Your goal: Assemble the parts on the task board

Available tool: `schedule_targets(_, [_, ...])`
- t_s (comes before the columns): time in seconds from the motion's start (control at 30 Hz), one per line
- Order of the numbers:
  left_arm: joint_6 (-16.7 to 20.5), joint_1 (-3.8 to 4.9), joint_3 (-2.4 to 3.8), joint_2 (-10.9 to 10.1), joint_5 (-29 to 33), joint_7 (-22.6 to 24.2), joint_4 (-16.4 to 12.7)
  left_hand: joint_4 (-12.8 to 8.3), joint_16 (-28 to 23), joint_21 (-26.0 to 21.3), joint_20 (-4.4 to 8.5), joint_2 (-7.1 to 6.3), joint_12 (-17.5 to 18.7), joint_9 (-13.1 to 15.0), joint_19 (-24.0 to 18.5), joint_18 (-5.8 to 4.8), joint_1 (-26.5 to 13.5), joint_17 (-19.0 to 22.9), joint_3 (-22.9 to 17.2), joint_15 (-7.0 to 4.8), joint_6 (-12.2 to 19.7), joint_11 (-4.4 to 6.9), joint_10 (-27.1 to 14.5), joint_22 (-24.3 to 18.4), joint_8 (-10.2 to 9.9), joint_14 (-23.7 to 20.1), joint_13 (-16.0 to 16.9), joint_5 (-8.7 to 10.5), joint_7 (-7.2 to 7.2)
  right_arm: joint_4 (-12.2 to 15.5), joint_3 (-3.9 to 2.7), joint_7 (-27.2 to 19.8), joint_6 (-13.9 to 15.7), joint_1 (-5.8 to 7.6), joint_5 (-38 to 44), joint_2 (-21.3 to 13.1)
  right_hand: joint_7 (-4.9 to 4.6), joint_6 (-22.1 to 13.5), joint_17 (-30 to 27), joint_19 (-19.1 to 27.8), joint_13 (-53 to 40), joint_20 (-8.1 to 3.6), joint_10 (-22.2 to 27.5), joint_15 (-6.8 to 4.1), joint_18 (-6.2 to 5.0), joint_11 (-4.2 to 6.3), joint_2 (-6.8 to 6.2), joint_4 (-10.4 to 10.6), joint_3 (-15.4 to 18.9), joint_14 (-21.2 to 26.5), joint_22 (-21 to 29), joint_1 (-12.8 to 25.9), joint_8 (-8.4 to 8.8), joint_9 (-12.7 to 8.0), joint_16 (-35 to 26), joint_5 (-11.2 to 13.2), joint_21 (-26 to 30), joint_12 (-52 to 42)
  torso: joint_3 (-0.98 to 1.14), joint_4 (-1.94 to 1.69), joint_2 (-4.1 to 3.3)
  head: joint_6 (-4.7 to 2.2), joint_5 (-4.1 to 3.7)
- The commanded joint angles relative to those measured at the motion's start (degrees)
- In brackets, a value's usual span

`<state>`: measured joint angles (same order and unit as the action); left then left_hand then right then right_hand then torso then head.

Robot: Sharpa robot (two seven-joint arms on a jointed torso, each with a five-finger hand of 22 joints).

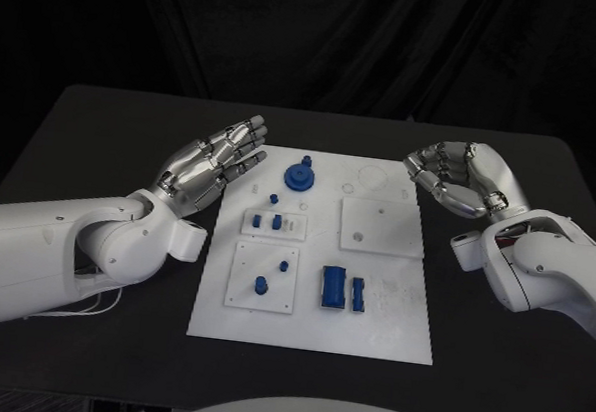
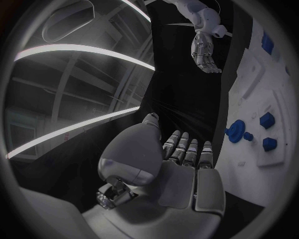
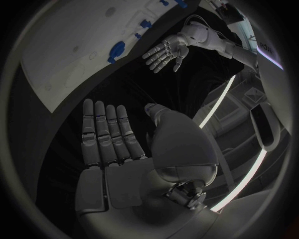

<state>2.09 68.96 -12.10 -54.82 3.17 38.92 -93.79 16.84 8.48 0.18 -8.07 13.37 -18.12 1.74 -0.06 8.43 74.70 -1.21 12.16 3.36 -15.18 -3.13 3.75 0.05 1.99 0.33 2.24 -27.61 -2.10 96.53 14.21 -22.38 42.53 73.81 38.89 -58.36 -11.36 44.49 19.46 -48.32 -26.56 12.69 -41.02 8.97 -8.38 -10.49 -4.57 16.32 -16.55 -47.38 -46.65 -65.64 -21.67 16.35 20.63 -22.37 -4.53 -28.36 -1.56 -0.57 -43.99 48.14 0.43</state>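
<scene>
both hands empty beside the white task board (image 1: 370, 345): left hand (image 1: 216, 165) flat with fingers stretched wide at its left edge, right hand (image 1: 454, 177) hovering at its far right corner, fingers loosely apart. blue parts spread over the board: round knob piece (image 1: 300, 177) far, small pegs (image 1: 276, 223) mid, block pair (image 1: 341, 288) near. no part gripped, so stage unclear; fits either before picking or after seating.
</scene>
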Motion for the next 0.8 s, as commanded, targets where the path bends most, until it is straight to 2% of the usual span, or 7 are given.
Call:
schedule_targets(0.03, [3.44, 0.23, 0.03, 1.09, -0.18, 11.31, 1.21, -0.03, -1.74, -0.18, -0.3, 0.41, 2.25, -0.21, 0.06, 0.9, -0.7, 0.22, 1.01, -0.29, 2.97, 0.33, -1.99, -0.05, -0.51, -0.28, -0.26, 1.03, 4.63, -1.58, -0.01, -10.65, -7.85, -0.1, -17.36, 0.6, 0.05, -4.36, -5.11, 9.72, 6.06, 2.14, 7.77, 3.71, 1.87, -3.54, 1.53, 0.03, 4.77, 8.27, 6.59, 2.45, 4.99, -3.53, -5.73, -1.92, 1.66, 6.08, 0.32, 0.8, 1.27, -1.61, 0.97])
schedule_targets(0.2, [5.43, 0.29, 0.03, 2.38, -0.24, 11.98, 2.54, -0.03, -4.33, -0.18, 0.59, 0.69, 3.9, -0.56, 0.06, 1.02, -1.69, 0.53, 2.68, -1.41, 6.87, 3.25, -3.01, -0.05, -0.85, -0.4, -0.5, 3.4, 9.38, -3.53, -0.01, -13.45, -12.99, -0.41, -21.87, 1.4, 8.19, -24.16, -13.61, 41.48, 14.93, 3.19, 24.31, 1.43, 2.03, -1.01, 5.12, 0.45, 13.7, 29.41, 34.62, 4.36, 16.32, -12.06, -13.06, 0.04, 2.92, 11.99, 0.9, 0.88, 1.87, -2.94, 1.23])
schedule_targets(0.5, [8.38, 0.27, 0.03, 3.6, -1.32, 12.07, 4.23, -0.06, -7.46, -0.18, 1.46, 0.93, 9.49, -1.14, 0.06, 0.13, -4.02, 1.0, 4.9, -1.28, 11.98, 5.21, -3.92, -0.05, -1.4, -0.38, -1.07, 10.86, 13.02, -4.87, -0.01, -16.16, -15.52, -1.15, -24.35, 1.74, 18.15, -35.58, -17.74, 45.67, 22.06, 2.5, 37.38, -2.29, -1.54, 4.05, 9.16, 0.49, 23.35, 42.82, 40.73, 1.57, 20.46, -15.08, -14.92, 0.84, 3.57, 14.32, 1.3, 0.72, 2.0, -4.2, 0.45])
schedule_targets(0.6, [6.16, 0.18, 0.01, 3.56, -0.27, -0.02, 4.22, -5.19, -8.48, -0.18, 3.43, -3.43, 13.24, -1.74, 0.06, -2.53, -25.64, 1.21, -0.2, -3.36, 15.18, 3.13, -3.75, -0.05, -1.99, -0.33, -2.24, 16.73, 9.46, -4.84, -0.02, -13.25, -12.76, -1.11, -21.53, 1.78, 15.62, -39.05, -19.46, 48.32, 26.56, -3.38, 41.02, -4.91, 2.44, 10.49, 4.57, -6.09, 20.87, 47.38, 46.65, 24.4, 21.67, -16.35, -20.63, 9.12, 4.53, 19.81, 1.17, 0.79, 1.97, -4.08, 0.58])
schedule_targets(0.63, [6.33, 0.13, 0.06, 3.59, -0.28, -0.06, 4.22, -5.48, -8.48, -0.18, 3.44, -3.74, 13.67, -1.74, 0.06, -2.53, -27.27, 1.21, -0.43, -3.36, 15.18, 3.13, -3.75, -0.05, -1.99, -0.33, -2.24, 17.25, 9.18, -4.86, -0.16, -13.19, -12.62, -1.23, -21.69, 1.89, 11.36, -39.87, -19.46, 48.32, 26.56, -4.93, 41.02, -8.97, 3.29, 10.49, 4.57, -7.81, 16.55, 47.38, 46.65, 31.09, 21.67, -16.35, -20.63, 11.33, 4.53, 21.25, 1.17, 0.79, 2.05, -4.16, 0.57])
schedule_targets(0.67, [6.79, 0.02, 0.22, 3.67, -0.32, -0.18, 4.21, -6.02, -8.48, -0.18, 3.78, -4.2, 13.95, -1.74, 0.06, -2.54, -29.56, 1.21, -0.97, -3.36, 15.18, 3.13, -3.75, -0.05, -1.99, -0.33, -2.24, 17.78, 8.85, -4.91, -0.53, -13.04, -12.25, -1.56, -22.15, 2.2, 11.36, -44.49, -19.46, 48.32, 26.56, -6.61, 41.02, -8.97, 8.38, 10.49, 4.57, -9.72, 16.55, 47.38, 46.65, 38.88, 21.67, -16.35, -20.63, 13.75, 4.53, 22.8, 1.18, 0.78, 2.28, -4.36, 0.55])
schedule_targets(0.8, [9.26, -0.6, 1.05, 4.13, -0.52, -0.8, 4.18, -7.67, -8.48, -0.18, 8.07, -5.56, 18.12, -1.74, 0.06, -3.41, -36.27, 1.21, -2.62, -3.36, 15.18, 3.13, -3.75, -0.05, -1.99, -0.33, -2.24, 19.27, 8.01, -5.15, -2.55, -12.21, -10.2, -3.35, -24.62, 3.9, 11.36, -44.49, -19.46, 48.32, 26.56, -12.69, 41.02, -8.97, 8.38, 10.49, 4.57, -16.32, 16.55, 47.38, 46.65, 53.0, 21.67, -16.35, -20.63, 18.28, 4.53, 28.36, 1.22, 0.76, 3.52, -5.47, 0.43])
